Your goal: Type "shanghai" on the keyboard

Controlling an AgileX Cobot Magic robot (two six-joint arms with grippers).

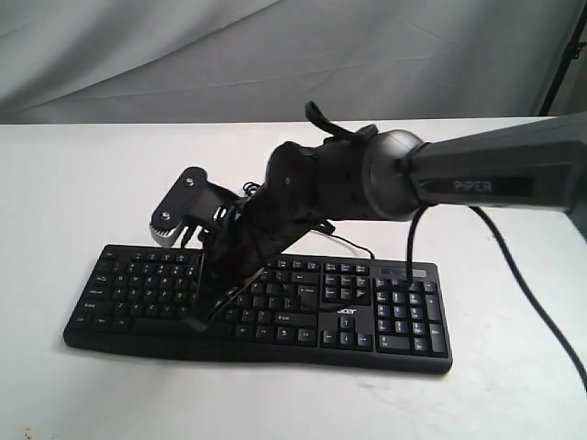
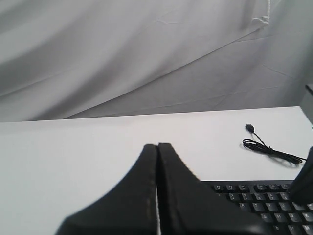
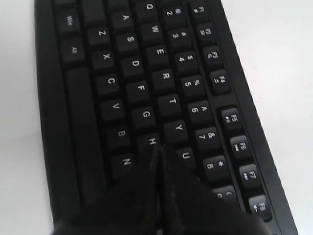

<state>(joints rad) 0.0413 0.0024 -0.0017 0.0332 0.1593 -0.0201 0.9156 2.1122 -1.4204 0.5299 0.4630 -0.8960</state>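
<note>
The black keyboard [image 1: 138,284] with white legends lies across the front of the white table, its acer logo [image 1: 347,312] right of the middle. My right gripper [image 1: 196,322] reaches in from the right and points down onto the letter keys. In the right wrist view the right gripper [image 3: 159,147] is shut with nothing in it, its tips together at the edge of the H key [image 3: 151,141], beside U [image 3: 186,155]. My left gripper [image 2: 157,145] is also shut and empty, over bare table, with the keyboard's corner [image 2: 259,200] off to one side. The left gripper does not show in the exterior view.
The keyboard's thin black USB cable [image 2: 269,149] lies coiled on the table behind it, plug end loose. A grey cloth backdrop [image 1: 183,55] hangs behind the table. The right arm's black cable [image 1: 541,321] trails down at the right.
</note>
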